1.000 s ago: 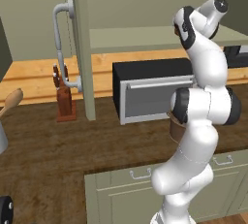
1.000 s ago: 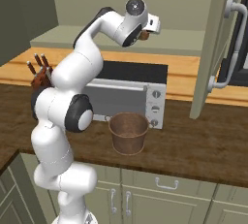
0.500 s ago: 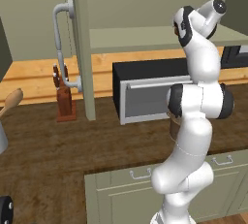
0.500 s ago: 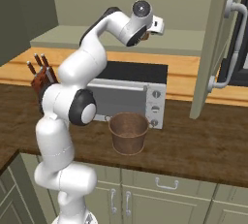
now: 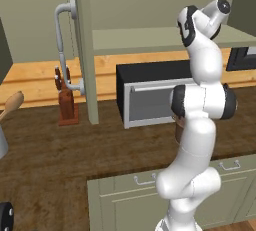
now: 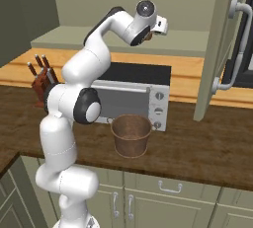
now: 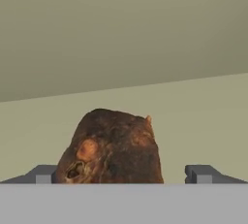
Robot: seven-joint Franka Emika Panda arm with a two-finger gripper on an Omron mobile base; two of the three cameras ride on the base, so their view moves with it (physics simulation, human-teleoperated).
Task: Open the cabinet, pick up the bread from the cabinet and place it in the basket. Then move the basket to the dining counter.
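Sitting on the pale olive cabinet shelf, the bread fills the lower middle of the hand view, a dark-brown lump between the two grey fingertips of the tool. The tool is spread wide and holds nothing; the left tip looks to be just at the bread's edge, though the picture cuts off too low to say whether it touches.

Judging from that, the bread lies off-centre toward the left finger. If the tool closes as it stands, one finger would meet the lump first and could shove or roll it sideways along the shelf, or pinch only its rounded flank so that it slips out on the lift. Pushing further in might also nudge it toward the back wall.

In the right base view the tool is at upper centre, reaching into the open cabinet, whose door with its curved grey handle stands at upper right. Below, the basket waits on the dark wood worktop, just in front of the toaster oven. A knife block stands at the left edge, and low olive cupboards run beneath.
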